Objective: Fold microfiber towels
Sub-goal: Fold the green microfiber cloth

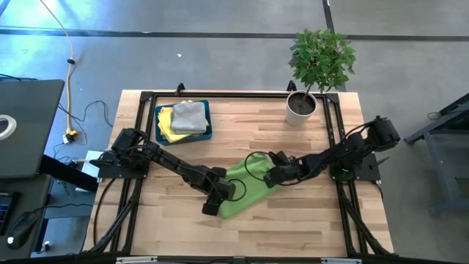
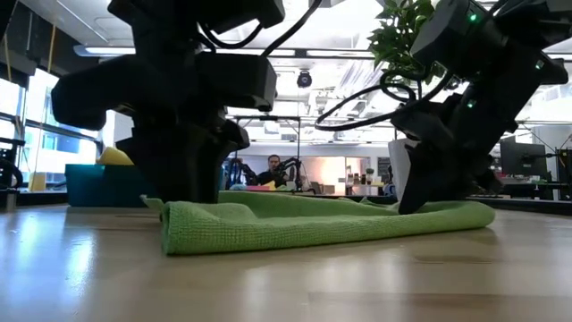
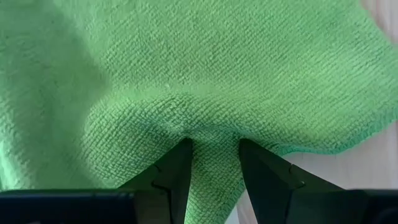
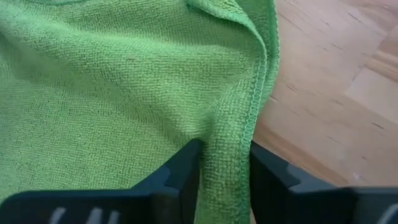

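Your green towel (image 1: 248, 192) lies near the middle of the wooden table (image 1: 293, 227), toward its front edge, folded over on itself — in the low view (image 2: 313, 224) you can see a doubled layer with a rounded fold at the near left end.

Your left gripper (image 1: 220, 196) sits on the towel's left side. In its wrist view the two fingers (image 3: 171, 174) are part open around a raised ridge of the cloth (image 3: 205, 93), which bunches up just ahead of the tips. Your right gripper (image 1: 272, 176) is at the towel's upper right corner. Its fingers (image 4: 180, 168) are closing on a stitched hem (image 4: 252, 106) where the edge curls over, with bare wood beside it. Both are at the same towel, at opposite ends.

Well apart from it, at the back left of the table, you have a dark teal tray (image 1: 209, 133) holding a grey towel (image 1: 189, 116) folded on top of a yellow towel (image 1: 165, 123). A potted plant (image 1: 315, 66) in a white pot stands at the back right corner.

Off the table to the left there is a dark surface with a roll of tape (image 1: 6, 126) and a yellow cable (image 1: 69, 66) on the floor. No brand, label or writing can be read anywhere.

In the low view, a person (image 2: 273, 170) sits far back in the room.
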Tool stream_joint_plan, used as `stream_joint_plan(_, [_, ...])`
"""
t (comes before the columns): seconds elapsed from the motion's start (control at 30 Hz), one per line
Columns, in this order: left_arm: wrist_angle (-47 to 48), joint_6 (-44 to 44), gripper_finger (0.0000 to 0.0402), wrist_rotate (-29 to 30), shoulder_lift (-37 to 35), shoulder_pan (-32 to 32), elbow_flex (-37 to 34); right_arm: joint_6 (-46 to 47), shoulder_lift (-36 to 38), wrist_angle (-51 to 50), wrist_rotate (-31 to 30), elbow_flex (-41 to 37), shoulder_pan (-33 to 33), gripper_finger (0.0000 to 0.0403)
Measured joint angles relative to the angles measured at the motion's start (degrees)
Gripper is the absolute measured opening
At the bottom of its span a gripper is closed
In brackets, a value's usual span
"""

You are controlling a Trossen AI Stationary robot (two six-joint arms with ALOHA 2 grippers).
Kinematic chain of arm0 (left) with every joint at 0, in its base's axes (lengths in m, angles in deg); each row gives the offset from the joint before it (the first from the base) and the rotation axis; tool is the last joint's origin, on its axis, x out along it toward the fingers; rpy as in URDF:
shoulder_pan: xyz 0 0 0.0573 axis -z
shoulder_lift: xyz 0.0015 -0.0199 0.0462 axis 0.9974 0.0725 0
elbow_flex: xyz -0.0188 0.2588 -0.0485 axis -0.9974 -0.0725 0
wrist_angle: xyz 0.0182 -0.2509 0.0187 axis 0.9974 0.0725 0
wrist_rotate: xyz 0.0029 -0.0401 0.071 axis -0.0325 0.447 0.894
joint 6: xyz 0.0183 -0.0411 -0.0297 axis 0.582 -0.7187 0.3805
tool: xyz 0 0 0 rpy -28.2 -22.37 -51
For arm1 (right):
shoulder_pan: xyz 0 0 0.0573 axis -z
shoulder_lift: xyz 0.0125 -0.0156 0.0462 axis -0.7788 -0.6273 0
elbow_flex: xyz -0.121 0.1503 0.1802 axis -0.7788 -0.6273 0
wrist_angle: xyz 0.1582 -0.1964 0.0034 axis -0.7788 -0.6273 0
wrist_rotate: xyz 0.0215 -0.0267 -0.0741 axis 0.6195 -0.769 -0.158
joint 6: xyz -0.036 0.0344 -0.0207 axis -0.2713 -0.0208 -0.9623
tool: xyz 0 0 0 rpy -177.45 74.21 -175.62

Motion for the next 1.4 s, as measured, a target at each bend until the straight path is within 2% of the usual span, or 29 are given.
stream_joint_plan(0.27, [-0.8,0.4,0.0129,0.2,0.1,0.0,0.2,0.6,-1.9,3.2,-1.2,0.0,-0.1,0.0057])
stream_joint_plan(0.43, [-0.7,0.4,0.0129,0.2,0.2,0.0,0.6,1.4,-2.1,3.1,-2.5,0.0,-0.1,0.0009])
stream_joint_plan(0.67, [1.3,-0.7,0.0129,-0.5,-1.0,0.5,0.7,1.7,-1.9,2.5,-3.1,0.0,-0.1,0.0002])
stream_joint_plan(0.87, [5.2,-1.2,0.0129,-0.3,-5.4,2.3,0.7,1.1,1.6,-1.3,-2.2,0.0,0.0,0.0001])
stream_joint_plan(1.07, [6.8,-2.3,0.0129,-0.2,-9.8,4.7,0.8,2.4,4.3,-21.9,-2.6,6.7,0.0,0.0])
stream_joint_plan(1.2, [7.5,-3.6,0.0129,0.0,-12.2,6.2,0.9,1.8,4.2,-36.4,-3.0,15.1,0.0,0.0])
stream_joint_plan(1.4, [12.3,-6.6,0.0129,0.2,-15.5,8.9,0.6,1.1,3.3,-52.4,-4.4,26.6,0.0,0.0])
